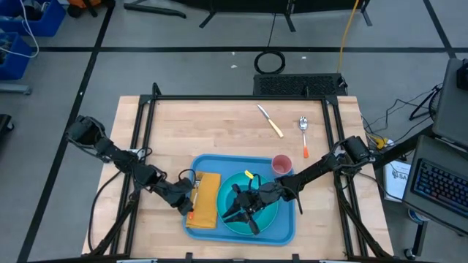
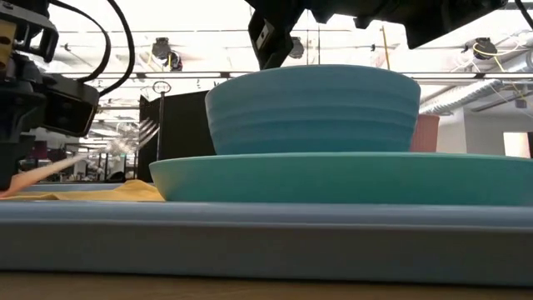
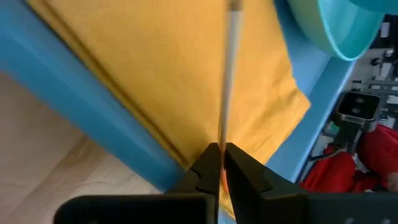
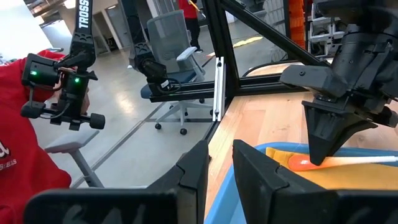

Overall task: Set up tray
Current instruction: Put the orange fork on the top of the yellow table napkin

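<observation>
Jaws of the left gripper [image 3: 219, 163] pinch the orange end of a fork [image 3: 229, 74] over the napkin [image 1: 205, 199]. Whether the grip is about to ease cannot be told. Jaws of the right gripper [image 1: 245, 212] stand slightly parted above the bowl [image 2: 312, 108], holding nothing. Largest item, the tray [image 1: 287, 232], sits at the table's near edge, carrying plate [image 2: 350, 179], bowl and napkin. A pink cup [image 1: 282, 164] stands at its far right corner. Judgement: the fork should be laid flat, lengthwise on the napkin, before release. A knife [image 1: 269, 120] and spoon [image 1: 303, 135] lie apart, unplaced.
</observation>
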Motion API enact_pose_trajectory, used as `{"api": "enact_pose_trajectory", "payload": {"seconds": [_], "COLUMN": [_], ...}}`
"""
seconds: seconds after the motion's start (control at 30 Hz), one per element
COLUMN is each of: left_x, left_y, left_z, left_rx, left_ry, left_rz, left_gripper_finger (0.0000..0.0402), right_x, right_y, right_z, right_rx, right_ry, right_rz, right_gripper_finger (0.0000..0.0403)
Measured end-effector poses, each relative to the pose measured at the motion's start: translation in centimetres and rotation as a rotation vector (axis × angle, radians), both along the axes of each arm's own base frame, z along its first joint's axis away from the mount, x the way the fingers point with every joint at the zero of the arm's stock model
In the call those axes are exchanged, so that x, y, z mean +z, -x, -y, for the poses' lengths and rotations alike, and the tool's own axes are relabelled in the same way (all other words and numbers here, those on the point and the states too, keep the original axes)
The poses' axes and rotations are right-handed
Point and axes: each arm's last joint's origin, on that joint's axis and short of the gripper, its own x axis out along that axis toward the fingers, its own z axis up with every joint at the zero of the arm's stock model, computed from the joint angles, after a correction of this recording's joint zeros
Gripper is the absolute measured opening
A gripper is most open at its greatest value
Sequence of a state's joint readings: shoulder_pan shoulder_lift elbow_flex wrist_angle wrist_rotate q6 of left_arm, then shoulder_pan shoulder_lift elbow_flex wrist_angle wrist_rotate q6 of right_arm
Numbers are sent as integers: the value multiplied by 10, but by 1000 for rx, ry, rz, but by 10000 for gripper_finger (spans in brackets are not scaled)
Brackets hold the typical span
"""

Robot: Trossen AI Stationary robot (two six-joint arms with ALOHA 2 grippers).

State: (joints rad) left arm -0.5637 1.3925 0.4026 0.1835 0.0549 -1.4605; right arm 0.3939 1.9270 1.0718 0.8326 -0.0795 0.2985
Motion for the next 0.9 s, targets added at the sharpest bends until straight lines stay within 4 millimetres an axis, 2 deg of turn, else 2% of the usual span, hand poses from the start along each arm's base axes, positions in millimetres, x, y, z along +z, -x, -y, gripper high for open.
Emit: {"api": "enact_pose_trajectory", "payload": {"seconds": [0.6, 0.9], "left_x": [0, 6], "left_y": [1, -3], "left_z": [1, 6], "left_rx": [25, 64], "left_ry": [-19, 20], "left_rz": [13, 94], "left_gripper_finger": [34, 35], "right_x": [0, 0], "right_y": [0, 0], "right_z": [0, 0], "right_rx": [0, 0], "right_ry": [0, 0], "right_rz": [0, 0], "right_gripper_finger": [63, 64]}}
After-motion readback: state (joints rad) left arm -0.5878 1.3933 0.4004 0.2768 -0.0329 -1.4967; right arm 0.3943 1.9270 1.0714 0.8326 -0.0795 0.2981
